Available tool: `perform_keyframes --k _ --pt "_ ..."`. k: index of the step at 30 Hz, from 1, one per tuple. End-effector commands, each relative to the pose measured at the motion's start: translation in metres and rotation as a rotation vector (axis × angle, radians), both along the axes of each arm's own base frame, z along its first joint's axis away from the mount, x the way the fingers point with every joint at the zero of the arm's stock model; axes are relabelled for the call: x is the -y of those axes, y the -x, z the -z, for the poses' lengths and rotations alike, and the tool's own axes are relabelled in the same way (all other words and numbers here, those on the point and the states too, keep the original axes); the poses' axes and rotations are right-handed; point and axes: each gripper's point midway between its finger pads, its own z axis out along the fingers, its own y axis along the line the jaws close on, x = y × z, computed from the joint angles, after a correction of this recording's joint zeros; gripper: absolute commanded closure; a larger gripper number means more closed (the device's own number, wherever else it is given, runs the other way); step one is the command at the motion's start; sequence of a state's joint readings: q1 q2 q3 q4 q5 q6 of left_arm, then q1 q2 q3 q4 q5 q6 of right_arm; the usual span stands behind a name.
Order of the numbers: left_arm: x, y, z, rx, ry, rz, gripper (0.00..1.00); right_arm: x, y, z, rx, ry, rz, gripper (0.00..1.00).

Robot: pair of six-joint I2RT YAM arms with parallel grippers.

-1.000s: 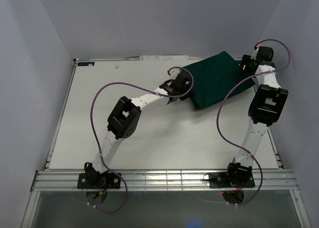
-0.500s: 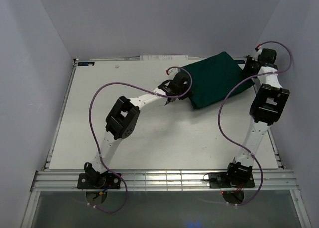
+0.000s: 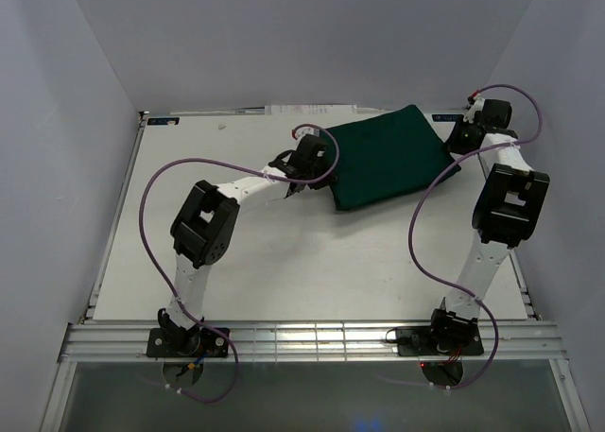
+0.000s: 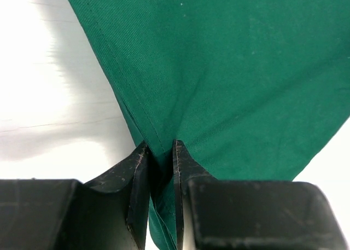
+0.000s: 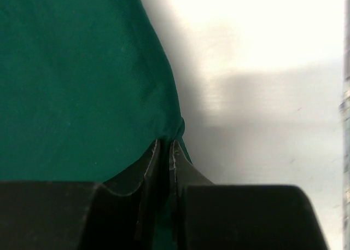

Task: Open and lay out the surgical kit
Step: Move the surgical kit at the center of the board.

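Two pinches on green wrap (image 3: 388, 158) | left jaws: left edge | right jaws: right corner

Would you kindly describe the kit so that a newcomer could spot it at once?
On the white table, look toward the back, just right of centre. The kit is a folded dark green cloth bundle, pinched at its left edge by the left gripper and at its right edge by the right gripper. Nothing else there is green or cloth.
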State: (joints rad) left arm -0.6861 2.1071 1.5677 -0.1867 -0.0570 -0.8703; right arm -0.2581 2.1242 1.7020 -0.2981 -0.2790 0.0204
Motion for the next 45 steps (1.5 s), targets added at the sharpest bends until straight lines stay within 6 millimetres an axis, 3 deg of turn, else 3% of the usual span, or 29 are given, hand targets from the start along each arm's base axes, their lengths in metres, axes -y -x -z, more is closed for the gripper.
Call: perform_keyframes --k 1,2,3,5,6,8,9,13,14,16,19,21,22,29,41,45 --pt "-0.039 0.009 -0.028 0.040 -0.059 0.095 0.94 -0.006 0.023 0.009 -0.033 0.041 0.009 0.91" --pt "-0.043 0.011 -0.035 0.059 -0.056 0.127 0.94 -0.010 0.028 0.011 -0.041 0.040 0.006 0.89" --pt "-0.051 0.013 -0.030 0.051 -0.064 0.134 0.95 -0.013 0.033 0.005 -0.036 0.042 0.004 0.88" --pt "-0.060 0.017 -0.038 0.084 -0.081 0.181 0.95 -0.023 0.049 0.016 -0.066 0.028 0.004 0.86" --pt "-0.068 0.017 -0.038 0.087 -0.097 0.190 0.95 -0.027 0.053 0.010 -0.054 0.029 -0.001 0.84" --pt "-0.081 0.019 -0.038 0.107 -0.149 0.220 0.95 -0.038 0.069 0.020 -0.084 0.022 -0.016 0.82" --pt "-0.091 0.018 -0.039 0.106 -0.168 0.216 0.95 -0.043 0.074 0.014 -0.074 0.023 -0.027 0.81" --pt "-0.116 0.018 -0.041 0.134 -0.216 0.237 0.95 -0.075 0.098 0.017 -0.113 0.026 -0.064 0.82" --pt "-0.121 0.019 -0.038 0.133 -0.229 0.242 0.95 -0.083 0.108 0.025 -0.141 0.007 -0.065 0.84" --pt "-0.135 0.016 -0.037 0.152 -0.267 0.254 0.95 -0.105 0.117 0.019 -0.139 -0.030 -0.059 0.87" --pt "-0.159 0.014 -0.024 0.133 -0.311 0.263 0.95 -0.129 0.134 0.021 -0.146 -0.077 -0.027 0.90" --pt "-0.174 0.010 -0.020 0.112 -0.325 0.249 0.96 -0.129 0.145 0.025 -0.155 -0.084 0.013 0.90" --pt "-0.181 0.009 -0.018 0.108 -0.336 0.250 0.96 -0.146 0.148 0.024 -0.149 -0.100 -0.009 0.90" --pt "-0.211 0.013 -0.006 0.074 -0.368 0.234 0.97 -0.158 0.168 0.031 -0.168 -0.125 -0.021 0.90" --pt "-0.240 0.042 0.010 0.007 -0.407 0.168 0.98 -0.184 0.171 0.029 -0.171 -0.129 -0.102 0.91" --pt "-0.253 0.034 0.006 0.016 -0.423 0.136 0.98 -0.192 0.174 0.035 -0.175 -0.135 -0.107 0.91"
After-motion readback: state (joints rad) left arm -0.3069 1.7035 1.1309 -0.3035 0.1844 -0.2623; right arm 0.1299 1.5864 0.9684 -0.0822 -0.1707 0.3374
